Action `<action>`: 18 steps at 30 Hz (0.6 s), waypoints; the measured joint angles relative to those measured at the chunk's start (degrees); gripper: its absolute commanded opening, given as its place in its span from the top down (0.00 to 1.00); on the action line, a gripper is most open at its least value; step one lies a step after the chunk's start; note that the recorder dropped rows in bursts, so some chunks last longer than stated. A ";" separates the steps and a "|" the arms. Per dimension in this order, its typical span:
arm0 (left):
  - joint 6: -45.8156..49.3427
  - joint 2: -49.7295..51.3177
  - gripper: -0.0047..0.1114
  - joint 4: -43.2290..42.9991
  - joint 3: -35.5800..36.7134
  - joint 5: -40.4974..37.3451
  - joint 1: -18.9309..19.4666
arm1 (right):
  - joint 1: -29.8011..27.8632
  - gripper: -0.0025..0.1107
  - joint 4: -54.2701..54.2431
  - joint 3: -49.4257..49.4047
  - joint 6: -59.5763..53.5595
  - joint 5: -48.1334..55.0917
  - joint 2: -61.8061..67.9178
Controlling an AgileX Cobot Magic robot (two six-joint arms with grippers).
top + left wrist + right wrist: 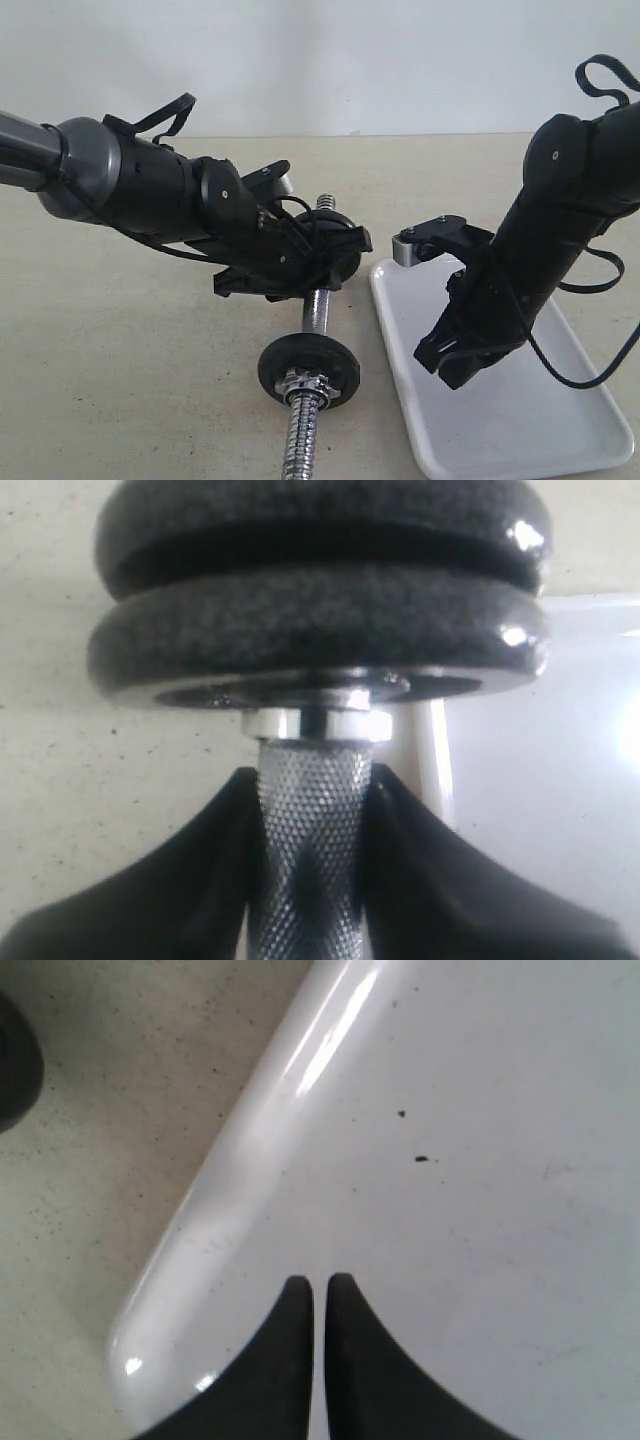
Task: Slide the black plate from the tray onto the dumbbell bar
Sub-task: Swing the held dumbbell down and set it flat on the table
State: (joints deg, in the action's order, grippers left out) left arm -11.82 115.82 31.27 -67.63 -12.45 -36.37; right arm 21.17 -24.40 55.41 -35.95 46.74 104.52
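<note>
Left wrist view showed the black plate (320, 530) on the dumbbell bar (308, 870), probably the outer of two stacked discs. No disc lay on the tray (540, 420). The left end effector (312, 775) straddled the knurled bar; most likely it squeezed it. The right end effector (318, 1282) hung closed above the tray. The plate looked heavy, rigid and slick-rimmed, best pinched across its edge.

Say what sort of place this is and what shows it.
Probably a robot lab bench: two black arms work over a beige tabletop, with a dumbbell bar and white tray as props, against a plain wall.
</note>
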 measured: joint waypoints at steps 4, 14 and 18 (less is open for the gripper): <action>0.50 -1.45 0.46 0.15 -1.21 4.11 0.09 | 0.00 0.97 -0.04 0.00 0.00 -0.09 0.00; 1.64 -2.83 0.45 0.45 -2.07 7.31 0.22 | 0.00 0.97 -0.51 0.00 0.11 -5.12 0.00; 5.10 -2.83 0.45 0.45 -2.07 6.85 0.22 | 0.00 0.97 -2.24 0.00 0.11 -8.70 0.00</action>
State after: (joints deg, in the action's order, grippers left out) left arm -6.73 112.99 31.72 -69.71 -5.61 -36.15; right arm 21.17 -26.64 55.41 -35.84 38.04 104.52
